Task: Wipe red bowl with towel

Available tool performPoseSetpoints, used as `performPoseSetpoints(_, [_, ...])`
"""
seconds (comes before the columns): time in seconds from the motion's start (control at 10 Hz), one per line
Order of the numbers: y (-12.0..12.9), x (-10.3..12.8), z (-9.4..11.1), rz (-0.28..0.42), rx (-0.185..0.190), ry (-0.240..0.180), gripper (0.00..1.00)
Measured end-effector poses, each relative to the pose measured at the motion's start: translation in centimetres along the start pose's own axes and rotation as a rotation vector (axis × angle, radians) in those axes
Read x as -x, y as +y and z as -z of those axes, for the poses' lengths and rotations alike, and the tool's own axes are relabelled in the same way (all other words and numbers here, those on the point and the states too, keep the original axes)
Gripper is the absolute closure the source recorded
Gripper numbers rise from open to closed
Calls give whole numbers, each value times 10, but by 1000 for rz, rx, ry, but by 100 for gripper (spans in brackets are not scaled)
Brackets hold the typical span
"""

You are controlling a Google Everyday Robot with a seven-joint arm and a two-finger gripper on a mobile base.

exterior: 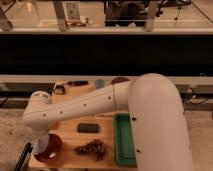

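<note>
Your robot's thick white arm sweeps from the right across a wooden surface and bends down at its near left corner. The red bowl sits in that corner, close to the front edge. The gripper points down at the bowl's left rim, mostly hidden under the arm's bulky joint. Only its pale tip shows, and you cannot tell whether it is open, closed, or holding the towel.

Right of the bowl lies a cluster of small dark reddish pieces. Just behind them is a flat dark block. A green tray lies along the right side of the surface, partly under the arm. At the far edge stand a grey-blue cup and a dark red dish.
</note>
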Motion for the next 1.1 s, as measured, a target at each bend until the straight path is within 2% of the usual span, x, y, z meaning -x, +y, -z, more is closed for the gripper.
performPoseSetpoints(0.3, [-2, 26, 2, 12, 0, -28, 98])
performPoseSetpoints(0.7, [13, 64, 7, -12, 1, -52, 98])
performPoseSetpoints(0.9, [27, 65, 10, -44, 3, -43, 98])
performPoseSetpoints(1.1, [48, 57, 19, -84, 10, -10, 98])
